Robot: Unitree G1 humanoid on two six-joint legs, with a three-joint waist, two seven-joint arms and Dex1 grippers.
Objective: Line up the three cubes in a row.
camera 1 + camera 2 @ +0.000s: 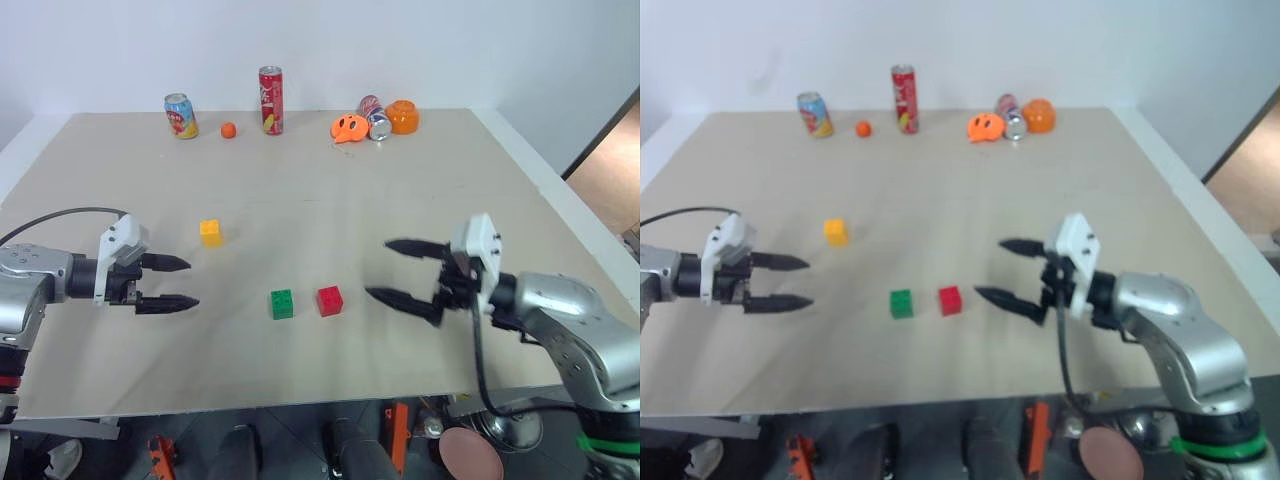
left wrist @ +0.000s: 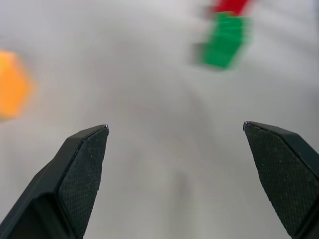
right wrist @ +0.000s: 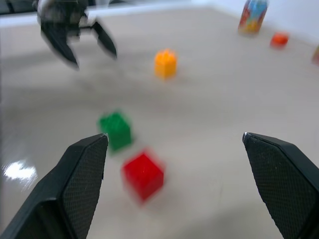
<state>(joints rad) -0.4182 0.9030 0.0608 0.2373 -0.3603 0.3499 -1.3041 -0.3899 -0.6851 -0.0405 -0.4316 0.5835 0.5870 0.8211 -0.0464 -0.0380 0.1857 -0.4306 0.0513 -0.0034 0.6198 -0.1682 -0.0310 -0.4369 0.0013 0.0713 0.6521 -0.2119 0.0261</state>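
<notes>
The green cube (image 1: 282, 304) and the red cube (image 1: 330, 300) sit side by side near the table's front, a small gap between them. The yellow cube (image 1: 211, 232) lies apart, farther back and to the left. My left gripper (image 1: 180, 282) hovers open at the left, its fingertips short of the yellow cube and left of the green one. At the right, my right gripper (image 1: 392, 270) is open, pointing toward the red cube with a gap between. In the right wrist view the red cube (image 3: 143, 175), green cube (image 3: 115, 130) and yellow cube (image 3: 165, 63) lie ahead of its fingers.
Along the far edge of the table (image 1: 420, 180) stand a blue can (image 1: 181, 115), a small orange ball (image 1: 228, 129), a tall red can (image 1: 271, 100), a lying can (image 1: 375, 117) and orange round toys (image 1: 350, 128). The near table edge runs well below the cubes.
</notes>
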